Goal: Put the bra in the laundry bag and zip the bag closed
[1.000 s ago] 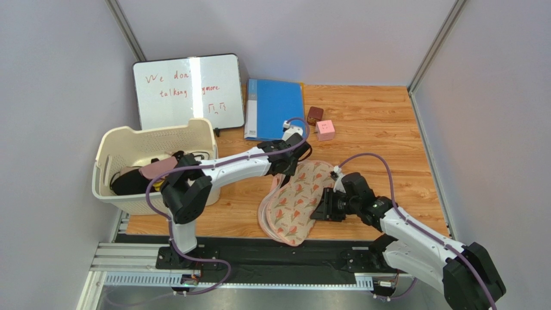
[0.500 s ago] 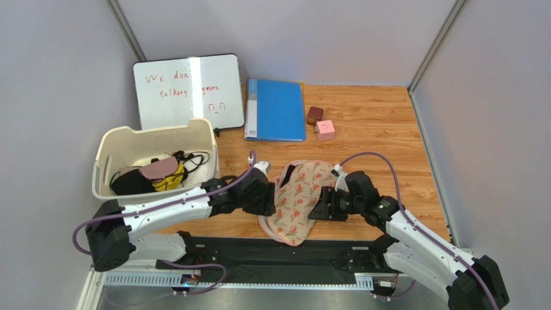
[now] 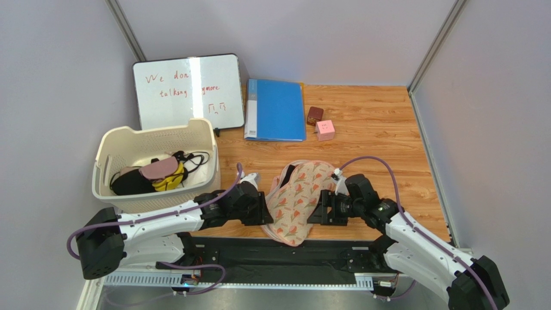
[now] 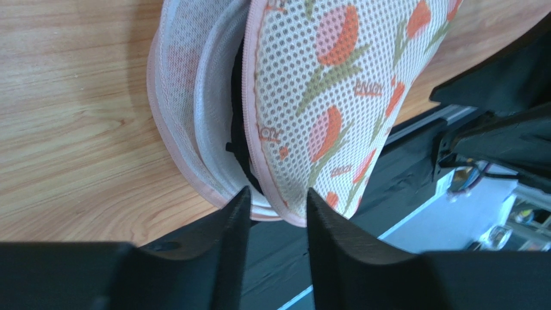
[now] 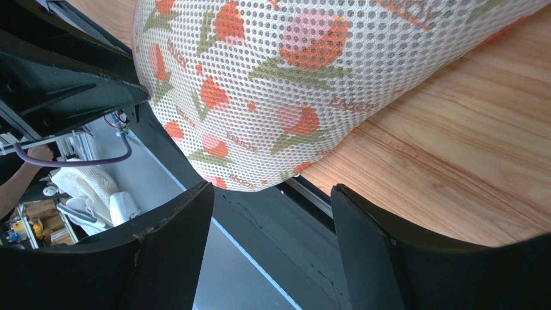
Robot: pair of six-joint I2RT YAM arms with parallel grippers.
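The laundry bag [image 3: 296, 197], beige-pink with a red-and-green print, lies on the wooden table with its near end over the black rail. In the left wrist view the bag [image 4: 336, 84] has its printed lid lifted a little off the white mesh lower shell. A dark gap with a black bit shows between them. The bra's orange-brown cups are hidden. My left gripper [image 3: 265, 212] is open at the bag's near-left edge, its fingertips [image 4: 276, 194] on either side of the pink edging. My right gripper [image 3: 317, 212] is wide open and empty [image 5: 271, 188] at the bag's [image 5: 310, 77] right side.
A cream basket [image 3: 113, 148] with pink, yellow and black garments stands at the left. A whiteboard [image 3: 187, 90], a blue folder [image 3: 275, 110], a brown block [image 3: 315, 115] and a pink block [image 3: 325, 130] sit at the back. The black rail [image 3: 271, 252] runs along the near edge.
My left arm has swung from the bag's far-left end down to its near-left edge. The bag's lid has hardly moved. My right gripper has shifted slightly toward me.
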